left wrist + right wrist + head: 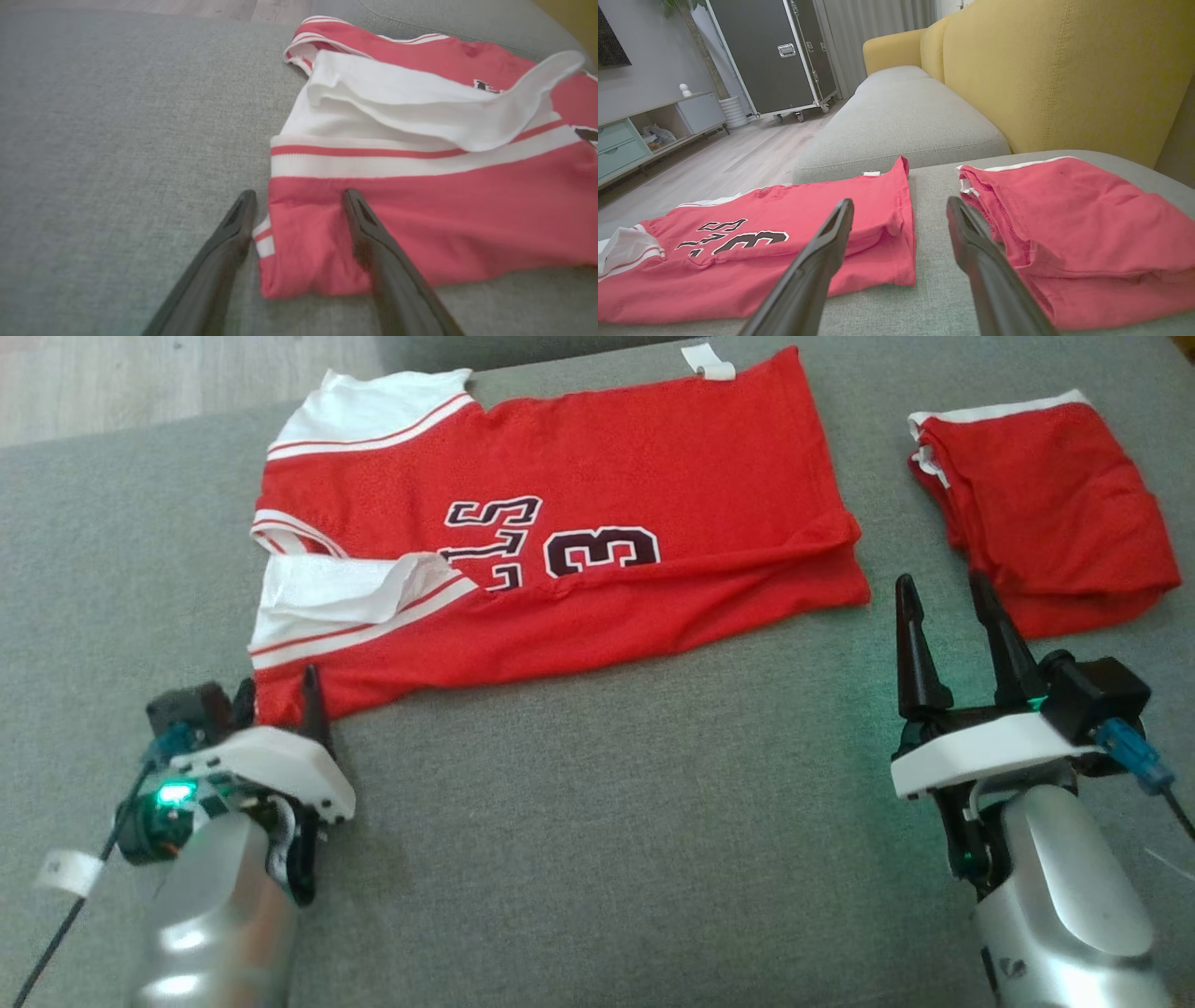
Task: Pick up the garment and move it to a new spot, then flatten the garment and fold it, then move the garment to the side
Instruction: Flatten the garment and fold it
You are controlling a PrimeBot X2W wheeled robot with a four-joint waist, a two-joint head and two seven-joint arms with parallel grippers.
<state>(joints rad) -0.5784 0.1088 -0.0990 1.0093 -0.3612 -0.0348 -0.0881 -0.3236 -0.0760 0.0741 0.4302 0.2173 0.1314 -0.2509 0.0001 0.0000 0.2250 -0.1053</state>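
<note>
Crosswise lies the jersey (607, 457) — sleeves (364, 406) to the left, hem (831, 476) right.

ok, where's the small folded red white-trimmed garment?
The folded red garment sits upper right in head view on the grey cushion, just beyond the right gripper.

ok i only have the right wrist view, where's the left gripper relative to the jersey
Observer: The left gripper is open at the near shoulder-end corner of the red basketball jersey. One finger is over the red fabric, the other over the grey cushion beside it.
Operator: and is that shoulder end lying flat
Observer: No. A white flap is folded back loosely over the striped trim there.
</note>
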